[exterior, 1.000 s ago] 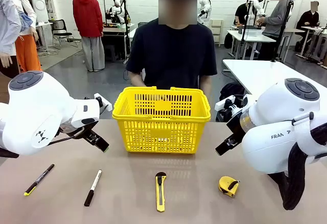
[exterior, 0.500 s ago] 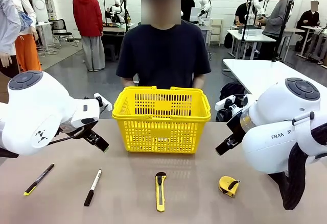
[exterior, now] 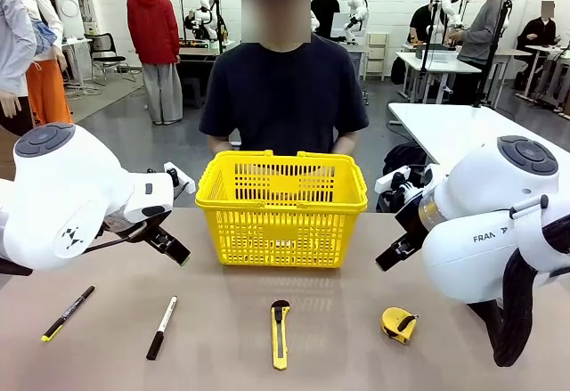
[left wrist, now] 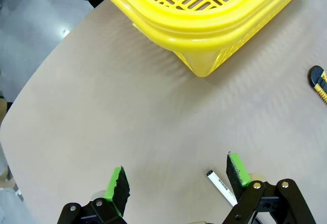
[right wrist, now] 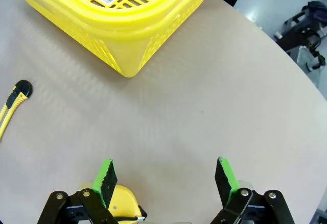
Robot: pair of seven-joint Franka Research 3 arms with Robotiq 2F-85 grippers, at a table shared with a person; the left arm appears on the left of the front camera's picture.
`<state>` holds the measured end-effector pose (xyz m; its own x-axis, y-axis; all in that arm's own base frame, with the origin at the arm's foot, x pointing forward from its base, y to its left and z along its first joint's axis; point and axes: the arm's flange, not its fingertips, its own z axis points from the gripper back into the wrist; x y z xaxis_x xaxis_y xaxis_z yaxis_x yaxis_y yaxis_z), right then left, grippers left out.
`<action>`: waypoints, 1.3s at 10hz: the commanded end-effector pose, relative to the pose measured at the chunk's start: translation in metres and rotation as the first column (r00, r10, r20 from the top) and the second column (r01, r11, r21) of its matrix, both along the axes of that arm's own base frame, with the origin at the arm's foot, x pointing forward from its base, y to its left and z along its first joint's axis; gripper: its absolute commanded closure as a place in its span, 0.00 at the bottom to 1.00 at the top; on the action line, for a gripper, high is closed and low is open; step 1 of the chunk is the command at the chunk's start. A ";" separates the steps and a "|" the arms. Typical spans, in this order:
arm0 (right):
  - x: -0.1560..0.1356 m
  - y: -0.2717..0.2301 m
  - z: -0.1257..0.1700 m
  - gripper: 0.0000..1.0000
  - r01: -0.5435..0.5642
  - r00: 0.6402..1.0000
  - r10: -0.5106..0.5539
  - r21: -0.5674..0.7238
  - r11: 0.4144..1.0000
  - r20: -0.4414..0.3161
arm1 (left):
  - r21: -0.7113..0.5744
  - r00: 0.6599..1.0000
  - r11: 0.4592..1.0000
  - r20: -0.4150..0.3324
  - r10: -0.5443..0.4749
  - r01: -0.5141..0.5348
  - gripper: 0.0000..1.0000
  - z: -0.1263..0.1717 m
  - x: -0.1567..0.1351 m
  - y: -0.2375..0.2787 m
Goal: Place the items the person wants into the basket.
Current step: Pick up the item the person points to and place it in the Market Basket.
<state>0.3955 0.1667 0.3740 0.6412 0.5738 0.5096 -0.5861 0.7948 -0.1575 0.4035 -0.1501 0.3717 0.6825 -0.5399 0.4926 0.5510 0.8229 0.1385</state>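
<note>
A: We count one basket (exterior: 281, 208), mid-table, just in front of the person (exterior: 283, 97). Three tools lie in a row on our side of it: pen (exterior: 68, 313), marker (exterior: 162, 327), utility knife (exterior: 280, 333).
B: Plus one tape measure (exterior: 398, 324), right of the utility knife. Pincers?
A: Two. We see the left gripper (left wrist: 177, 170) and right gripper (right wrist: 164, 167) both spread wide, holding nothing, above the table (exterior: 356, 364).

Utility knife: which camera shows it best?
Front view: the whole utility knife lies unobstructed on the near side of the basket, black end toward it. The right wrist view cuts it off at the left edge, leaving the black end and some yellow body. The left wrist view catches just its black end at the right edge.
</note>
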 end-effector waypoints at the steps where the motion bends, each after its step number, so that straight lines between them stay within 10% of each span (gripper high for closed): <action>1: 0.000 0.000 0.000 0.00 0.000 1.000 0.000 0.000 1.000 0.000 | 0.000 1.000 1.000 0.000 0.000 0.000 0.00 0.000 0.000 0.000; 5: 0.000 0.000 0.000 0.00 0.000 1.000 0.000 0.000 1.000 0.000 | 0.000 1.000 1.000 0.000 0.000 0.000 0.00 0.000 0.000 0.000; 10: -0.094 0.019 0.204 0.00 0.080 0.973 -0.037 -0.182 0.980 0.227 | 0.209 0.975 0.967 0.142 -0.174 0.142 0.00 0.214 -0.077 0.007; 13: -0.128 0.042 0.269 0.00 0.115 0.959 -0.050 -0.222 0.968 0.279 | 0.244 0.965 0.962 0.201 -0.170 0.118 0.00 0.283 -0.094 0.008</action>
<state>0.2542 0.1974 0.6478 0.5245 0.6572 0.5413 -0.4457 0.7536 -0.4832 0.2964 -0.1374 0.6614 0.4783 -0.7285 0.4905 0.6001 0.6788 0.4232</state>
